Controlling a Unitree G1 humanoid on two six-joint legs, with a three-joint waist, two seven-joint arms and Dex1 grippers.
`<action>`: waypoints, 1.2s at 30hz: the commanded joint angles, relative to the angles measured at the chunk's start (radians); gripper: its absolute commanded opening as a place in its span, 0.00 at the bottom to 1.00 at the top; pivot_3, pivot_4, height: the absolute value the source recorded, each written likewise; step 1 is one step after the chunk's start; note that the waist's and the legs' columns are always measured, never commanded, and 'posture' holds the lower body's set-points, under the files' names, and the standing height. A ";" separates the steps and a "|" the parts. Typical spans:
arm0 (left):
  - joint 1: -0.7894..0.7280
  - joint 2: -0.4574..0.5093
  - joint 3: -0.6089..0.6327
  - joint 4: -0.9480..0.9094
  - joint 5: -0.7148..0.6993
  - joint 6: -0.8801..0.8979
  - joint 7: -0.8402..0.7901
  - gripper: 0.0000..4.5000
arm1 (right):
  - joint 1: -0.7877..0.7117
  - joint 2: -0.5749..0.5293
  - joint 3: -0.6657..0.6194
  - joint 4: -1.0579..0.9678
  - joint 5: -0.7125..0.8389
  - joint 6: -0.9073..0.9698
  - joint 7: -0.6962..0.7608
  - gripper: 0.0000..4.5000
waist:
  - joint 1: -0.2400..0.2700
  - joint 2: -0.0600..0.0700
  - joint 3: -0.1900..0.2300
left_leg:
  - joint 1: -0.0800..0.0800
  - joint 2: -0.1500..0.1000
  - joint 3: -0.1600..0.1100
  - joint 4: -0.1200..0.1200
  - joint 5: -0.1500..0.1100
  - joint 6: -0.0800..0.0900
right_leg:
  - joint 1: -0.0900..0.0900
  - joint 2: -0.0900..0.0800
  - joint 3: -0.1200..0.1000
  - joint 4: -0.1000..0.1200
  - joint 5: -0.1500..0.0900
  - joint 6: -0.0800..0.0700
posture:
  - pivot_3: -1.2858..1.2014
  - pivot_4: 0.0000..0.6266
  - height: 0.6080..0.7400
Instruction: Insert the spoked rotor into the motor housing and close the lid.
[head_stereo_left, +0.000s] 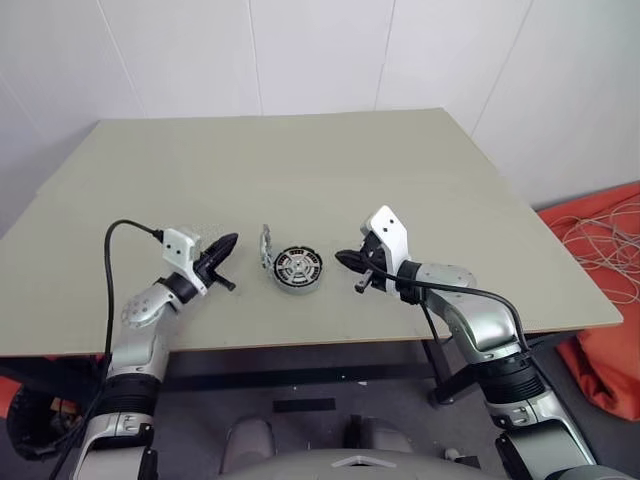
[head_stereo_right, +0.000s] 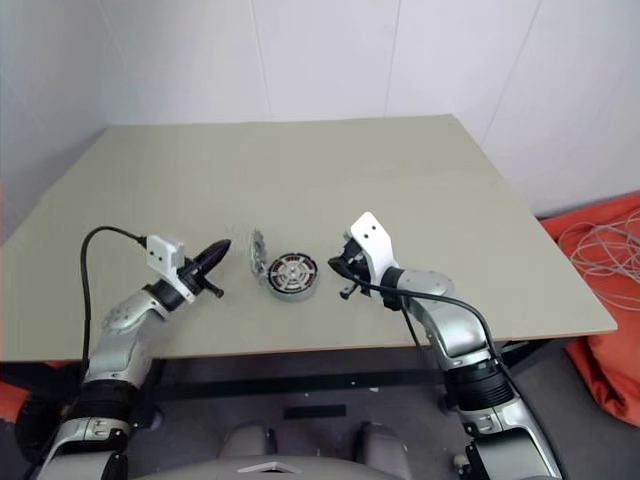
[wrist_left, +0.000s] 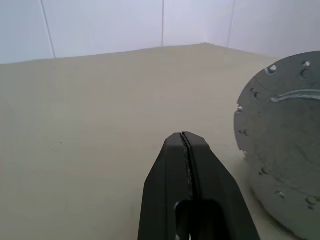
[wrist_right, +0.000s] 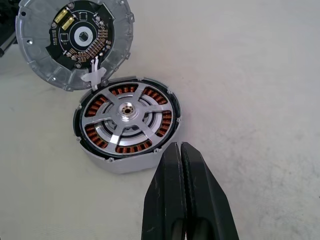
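The motor housing (head_stereo_left: 297, 269) lies flat near the table's front middle. The spoked rotor (wrist_right: 127, 116) sits inside it, with coppery windings showing between its silver spokes. The lid (head_stereo_left: 266, 247) stands upright at the housing's left edge, swung open, its circuit-board inner face (wrist_right: 75, 37) turned toward the housing. My left gripper (head_stereo_left: 232, 241) is shut and empty, pointing level past the lid's outer metal face (wrist_left: 282, 135) from a short gap to its left. My right gripper (head_stereo_left: 342, 258) is shut and empty, its tip (wrist_right: 180, 147) just right of the housing, not touching.
The beige table (head_stereo_left: 300, 170) stretches wide behind and to both sides of the motor. Its front edge runs close below the housing. An orange cloth with pale cables (head_stereo_left: 610, 290) lies on the floor beyond the table's right edge.
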 joint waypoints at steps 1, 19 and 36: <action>-0.022 0.004 -0.014 -0.086 -0.041 0.051 -0.041 0.01 | -0.013 0.005 -0.011 -0.037 0.012 -0.010 -0.005 0.00 | 0.001 0.000 0.000 | 0.000 0.000 0.000 0.000 0.000 0.000 | 0.000 0.000 0.000 0.000 0.000 0.000 | 0.52 0.00 1.00; -0.063 -0.026 -0.080 -0.158 -0.076 0.180 -0.121 0.01 | -0.015 0.012 -0.011 -0.026 0.008 -0.015 -0.015 0.00 | 0.015 0.000 0.000 | 0.000 0.000 0.000 0.000 0.000 0.000 | 0.000 0.000 0.000 0.000 -0.001 0.002 | 0.52 0.00 1.00; -0.111 -0.065 -0.175 -0.075 -0.026 0.187 -0.172 0.01 | -0.022 0.035 -0.033 -0.017 0.003 -0.020 -0.076 0.00 | 0.015 0.000 0.000 | 0.000 0.000 0.000 0.000 0.000 0.000 | 0.000 0.000 0.000 0.000 -0.003 0.005 | 0.52 0.00 1.00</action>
